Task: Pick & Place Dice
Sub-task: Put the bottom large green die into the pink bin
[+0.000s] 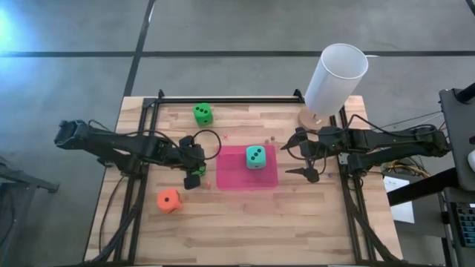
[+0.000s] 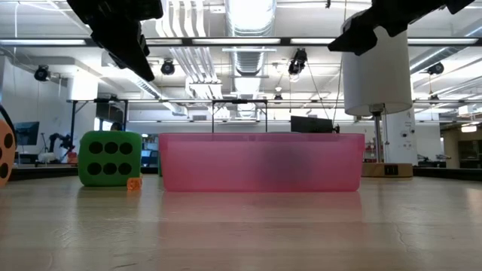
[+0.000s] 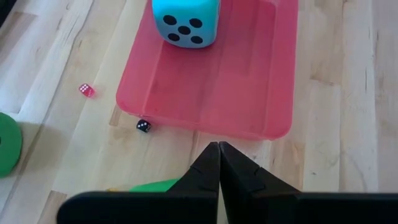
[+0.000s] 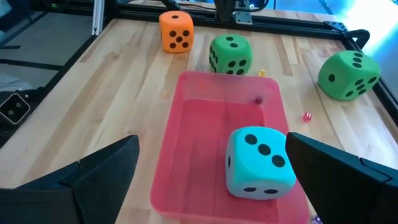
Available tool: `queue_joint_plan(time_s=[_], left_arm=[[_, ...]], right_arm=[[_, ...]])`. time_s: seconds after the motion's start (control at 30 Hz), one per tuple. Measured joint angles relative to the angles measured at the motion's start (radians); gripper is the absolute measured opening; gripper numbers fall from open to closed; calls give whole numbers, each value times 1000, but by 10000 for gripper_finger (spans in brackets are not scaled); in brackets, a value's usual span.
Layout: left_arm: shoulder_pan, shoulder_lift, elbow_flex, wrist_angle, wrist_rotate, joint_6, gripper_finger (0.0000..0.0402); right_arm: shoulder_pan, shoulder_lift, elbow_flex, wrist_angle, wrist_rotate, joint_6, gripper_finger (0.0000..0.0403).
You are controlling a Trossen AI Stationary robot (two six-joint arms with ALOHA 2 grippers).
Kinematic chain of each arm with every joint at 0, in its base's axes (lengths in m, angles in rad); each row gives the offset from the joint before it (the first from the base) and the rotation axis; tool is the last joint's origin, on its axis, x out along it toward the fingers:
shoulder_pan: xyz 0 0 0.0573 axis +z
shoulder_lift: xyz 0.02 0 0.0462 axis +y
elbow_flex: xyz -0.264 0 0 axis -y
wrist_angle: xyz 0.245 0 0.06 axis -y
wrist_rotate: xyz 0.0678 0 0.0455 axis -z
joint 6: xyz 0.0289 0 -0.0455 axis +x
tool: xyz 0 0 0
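Teal die [image 1: 256, 156] sits upright in the pink tray [image 1: 230, 178], between the spread right pincer [image 1: 303, 158] and pressed-together left pincer [image 1: 194, 178].

A robotics lab or industrial research hall. The low view looked across the pale wooden butcher-block tabletop [image 2: 241, 226] into a large open room. The ceiling was exposed: long white fluorescent light strips [image 2: 248, 41], bare ducts and pipes, and small black ceiling-hung cameras [image 2: 298, 62]. Dark computer monitors [image 2: 312, 124] stood on benches farther back, and another robot arm [image 2: 56, 141] showed at far left. From above, the floor was smooth grey concrete with dark lines [image 1: 237, 53]. The table carried a black metal frame rail [image 1: 230, 99], with loose black cables [image 1: 119, 193] trailing along its sides. No household furnishings were seen except a white-shaded lamp.
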Motion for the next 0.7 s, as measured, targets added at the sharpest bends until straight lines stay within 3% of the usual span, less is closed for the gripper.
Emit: queue_joint_plan(time_s=[0.47,0.7], left_arm=[[0,1,0,-85,4,-65,11],[1,7,-3,-117,3,-124,83]], right_arm=[[0,16,0,0,0,-1,400],[0,19,0,0,0,-1,400]])
